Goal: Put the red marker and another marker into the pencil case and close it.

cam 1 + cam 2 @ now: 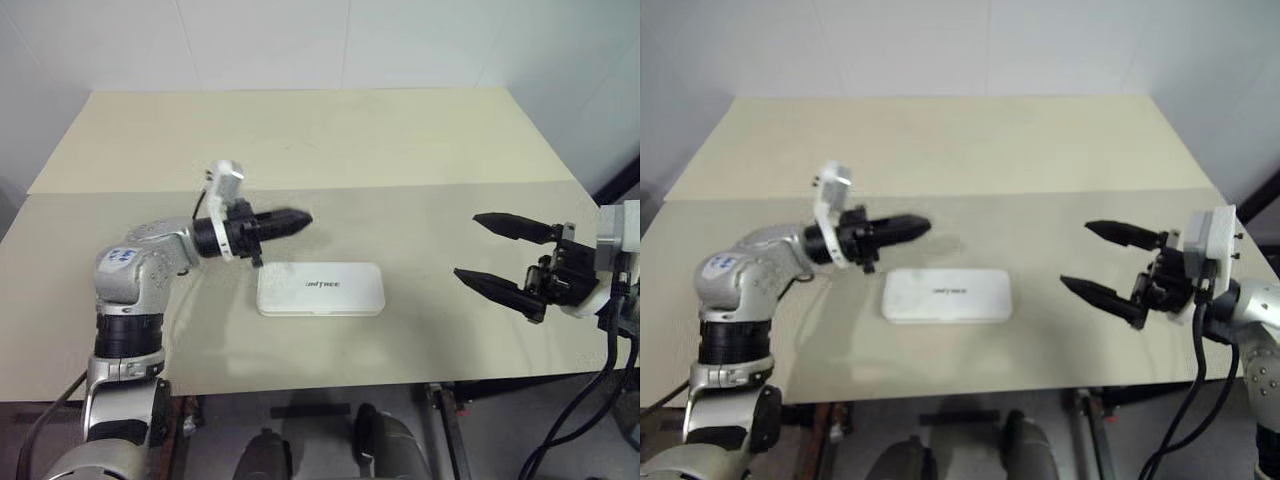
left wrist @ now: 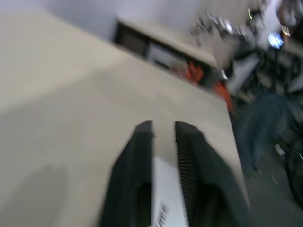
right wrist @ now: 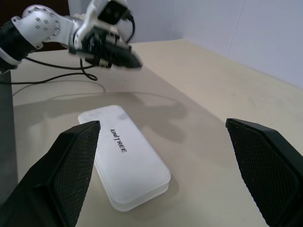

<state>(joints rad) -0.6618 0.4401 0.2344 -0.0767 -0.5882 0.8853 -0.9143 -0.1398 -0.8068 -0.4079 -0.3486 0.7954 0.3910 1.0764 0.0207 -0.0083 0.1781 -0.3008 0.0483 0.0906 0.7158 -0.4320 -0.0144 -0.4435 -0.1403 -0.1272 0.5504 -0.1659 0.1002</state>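
While closed, pencil case (image 1: 320, 289) below left claw (image 1: 303, 219)

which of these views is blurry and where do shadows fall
Left wrist view: smeared throughout, its fingers soft-edged. Right wrist view: sharp, the pencil case lettering readable, soft shadows on the table behind it. Eye views: even light, faint shadow beneath the left gripper.

obstacle: closed pencil case (image 1: 320, 289), mid-table | room: bare table (image 1: 300, 140) all round
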